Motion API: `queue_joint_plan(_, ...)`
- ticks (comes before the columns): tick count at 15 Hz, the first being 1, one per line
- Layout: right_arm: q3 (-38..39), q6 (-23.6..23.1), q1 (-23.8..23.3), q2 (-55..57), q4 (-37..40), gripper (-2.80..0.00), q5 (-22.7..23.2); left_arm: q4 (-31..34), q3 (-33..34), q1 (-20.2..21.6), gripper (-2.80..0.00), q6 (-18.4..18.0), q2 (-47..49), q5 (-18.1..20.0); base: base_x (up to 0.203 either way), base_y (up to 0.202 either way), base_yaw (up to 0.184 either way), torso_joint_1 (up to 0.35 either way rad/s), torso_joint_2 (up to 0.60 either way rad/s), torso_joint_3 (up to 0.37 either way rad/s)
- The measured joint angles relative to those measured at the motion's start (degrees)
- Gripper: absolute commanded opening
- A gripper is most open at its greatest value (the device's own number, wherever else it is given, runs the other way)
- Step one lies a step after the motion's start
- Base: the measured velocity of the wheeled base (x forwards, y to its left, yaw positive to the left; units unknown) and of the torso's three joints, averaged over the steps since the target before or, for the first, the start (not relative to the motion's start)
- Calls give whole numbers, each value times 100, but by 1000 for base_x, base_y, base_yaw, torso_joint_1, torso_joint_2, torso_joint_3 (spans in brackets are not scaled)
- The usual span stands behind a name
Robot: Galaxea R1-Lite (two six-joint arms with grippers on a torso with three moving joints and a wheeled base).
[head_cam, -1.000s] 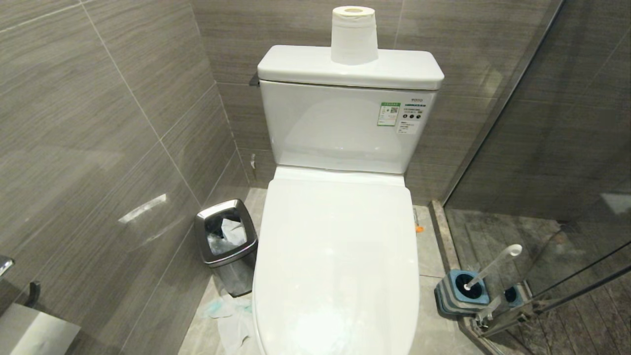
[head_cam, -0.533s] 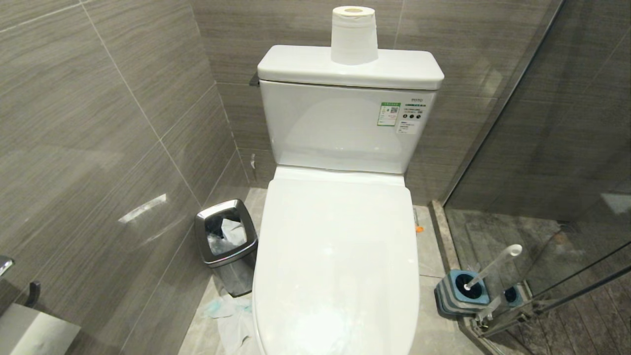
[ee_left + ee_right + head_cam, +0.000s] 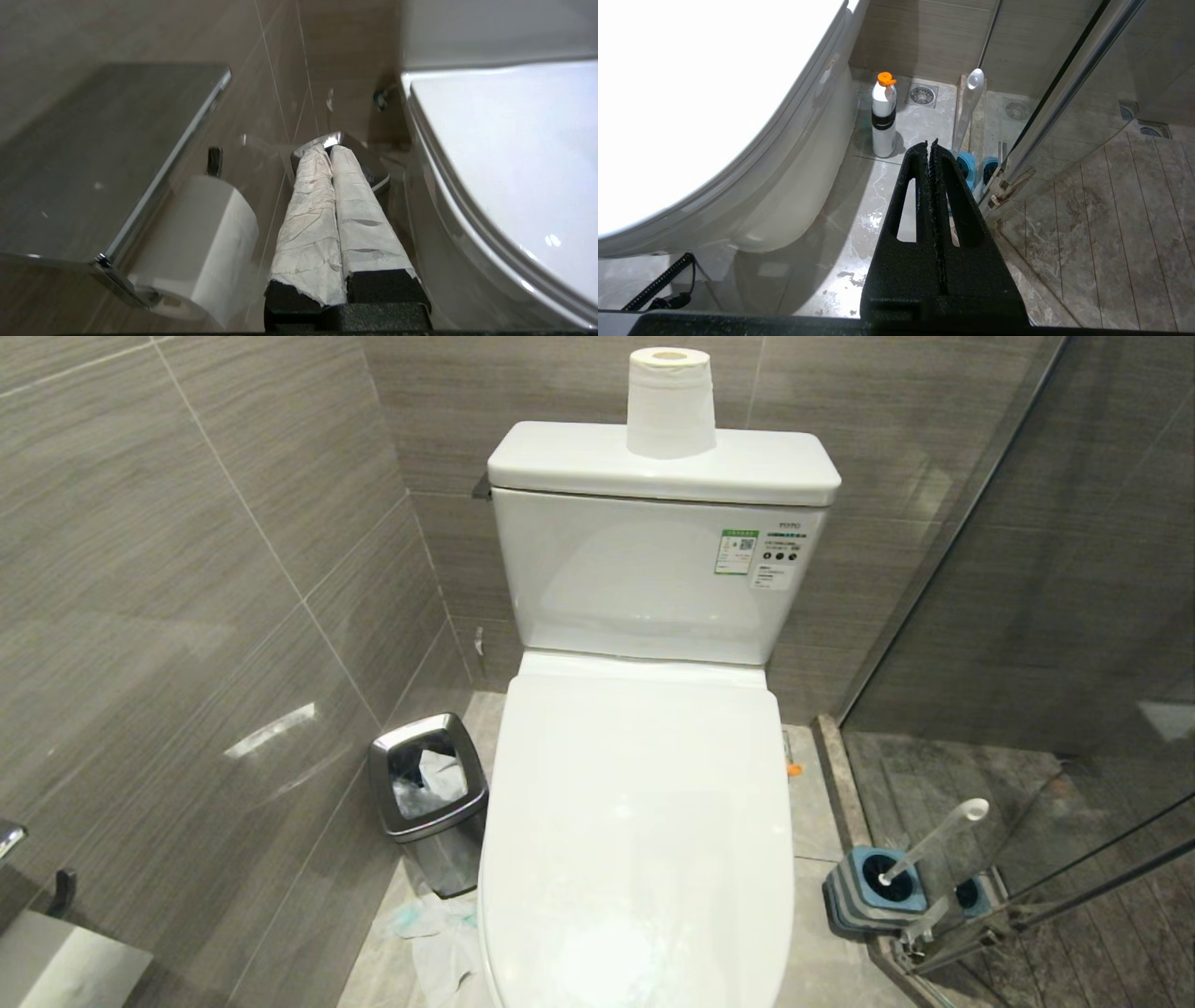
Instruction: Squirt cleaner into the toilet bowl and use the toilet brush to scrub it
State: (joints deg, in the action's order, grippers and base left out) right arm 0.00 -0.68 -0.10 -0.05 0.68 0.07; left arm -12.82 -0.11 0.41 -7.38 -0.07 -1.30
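The toilet [image 3: 639, 821] is taken as the landmark; its lid is lying down flat, so the toilet bowl [image 3: 784, 205] is being covered from above and only its outer ceramic side is being shown in the right wrist view. A paper roll [image 3: 670, 403] is being carried upright on the tank lid [image 3: 579, 457] behind the toilet. A steel waste bin [image 3: 429, 803] with crumpled paper inside is being kept on the floor just beside the toilet's left side, and more paper is lying on the floor in front of that bin.

The toilet brush [image 3: 934, 840] is being held tilted in its grey-and-blue holder [image 3: 873, 889] on the floor to the right of the toilet, against the glass shower partition [image 3: 1055, 616]. A white cleaner bottle [image 3: 883, 119] with an orange cap is being seen upright on the floor just beside the toilet's right side, between the toilet and the brush.

The left gripper [image 3: 331, 148] is being held low at the toilet's left side, its paper-wrapped fingers pressed together with nothing between them, near a wall-mounted paper roll holder [image 3: 154, 186]. The right gripper [image 3: 931, 142] is being held low at the toilet's right side, its black fingers likewise closed together and empty
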Motion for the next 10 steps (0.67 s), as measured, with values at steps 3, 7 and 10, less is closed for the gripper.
queue_joint_plan(3,0,2,0,0,1,-280,-2,444,9,0,-280,35,0,152,0,0,0,0,0,0)
queue_joint_plan(7,0,2,0,0,0,-280,-2,1051,11,0,-280,21,0,321,0,0,0,0,0,0)
queue_joint_plan(10,0,0,0,0,2,-280,-1,1351,11,0,-280,-33,0,364,0,0,0,0,0,0)
